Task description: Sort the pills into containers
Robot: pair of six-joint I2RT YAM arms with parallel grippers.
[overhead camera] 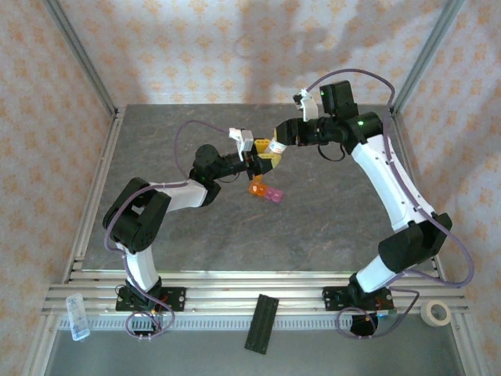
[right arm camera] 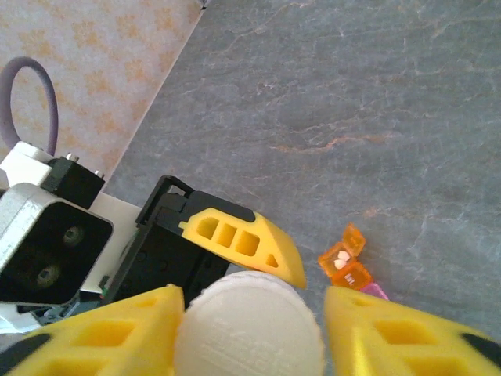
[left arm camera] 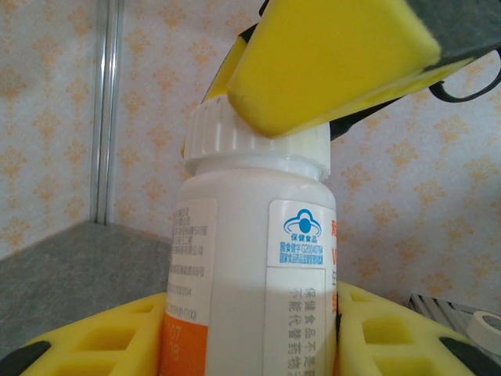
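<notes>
A white pill bottle (left arm camera: 250, 258) stands upright between the yellow pads of my left gripper (left arm camera: 250, 329), which is shut on its body. From above, my right gripper (right arm camera: 249, 313) has its two yellow fingers against the sides of the bottle's ribbed white cap (right arm camera: 249, 329). One right finger (left arm camera: 329, 55) lies over the cap (left arm camera: 215, 137) in the left wrist view. Both grippers meet above the table's middle (overhead camera: 266, 155). The containers (overhead camera: 264, 190), an orange and a pink cube joined, lie on the table below. The orange one (right arm camera: 350, 266) is open with two white pills inside.
The grey table (overhead camera: 313, 227) is fenced by metal posts and patterned walls. On the near rail lie a black strip (overhead camera: 261, 323), a tape roll (overhead camera: 436, 312) and a clear plastic piece (overhead camera: 78, 315).
</notes>
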